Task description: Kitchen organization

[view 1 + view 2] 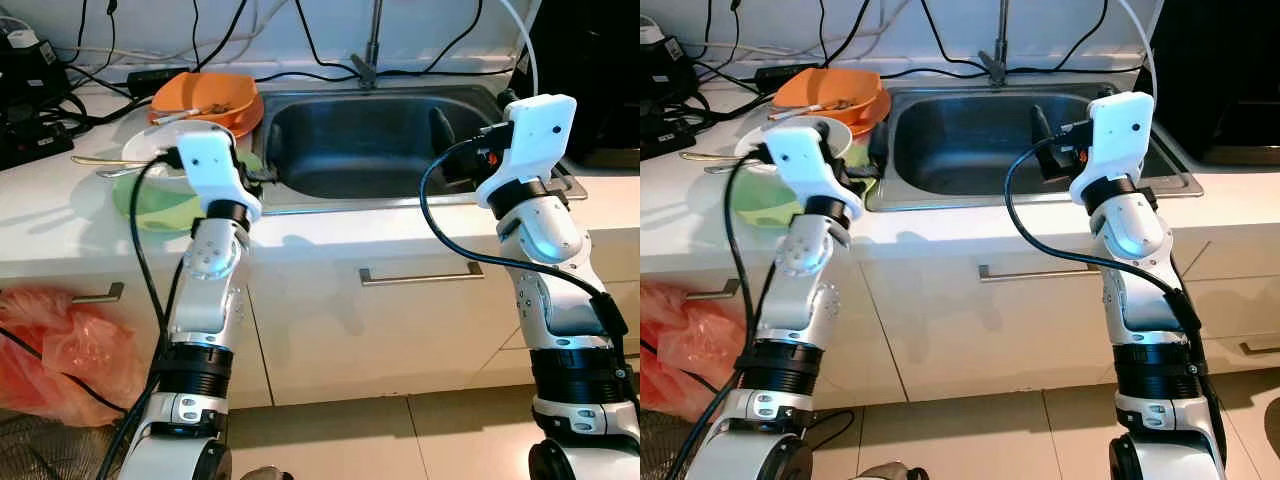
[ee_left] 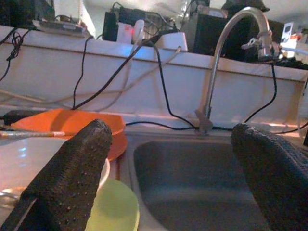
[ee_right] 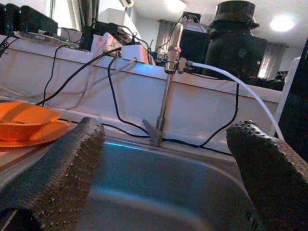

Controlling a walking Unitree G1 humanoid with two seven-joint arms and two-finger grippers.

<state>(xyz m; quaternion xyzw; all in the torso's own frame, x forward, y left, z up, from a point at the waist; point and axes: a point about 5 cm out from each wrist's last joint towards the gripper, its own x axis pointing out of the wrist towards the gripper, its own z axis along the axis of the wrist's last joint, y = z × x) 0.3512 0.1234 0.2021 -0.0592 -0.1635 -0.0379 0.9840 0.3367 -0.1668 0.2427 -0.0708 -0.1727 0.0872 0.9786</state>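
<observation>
Left gripper (image 2: 168,178): fingers (image 2: 72,178) spread wide, nothing between them. In the left eye view it sits left of centre, at the left rim of the sink (image 1: 400,190), over the edge of the stacked dishes.

Right gripper (image 3: 163,178): fingers (image 3: 53,178) also spread wide, empty. Right of centre in the left eye view, raised at the sink's right rim, black fingers reaching in over the basin.

Sink: steel, upper middle of the frame, set in a white counter (image 1: 60,220). Tap (image 1: 372,45) stands at its back edge, top centre; the left wrist view shows its curved spout.

Dishes, upper left, just beside the sink's left rim:
- Orange plate (image 1: 205,100) farthest back, with a utensil (image 1: 185,114) lying across it.
- White plate (image 1: 165,140) in front of the orange one, partly hidden by the left wrist.
- Green plate (image 1: 150,212) nearest the counter's front edge, under the white one.
- Long gold utensil (image 1: 100,160) resting in the white plate, its handle sticking out left over the counter.

Black cables (image 1: 120,75) run along the wall behind, top of frame. White drawers below the counter, one handle (image 1: 420,273) at mid frame. Red plastic bag (image 1: 60,345) at lower left on the floor.
</observation>
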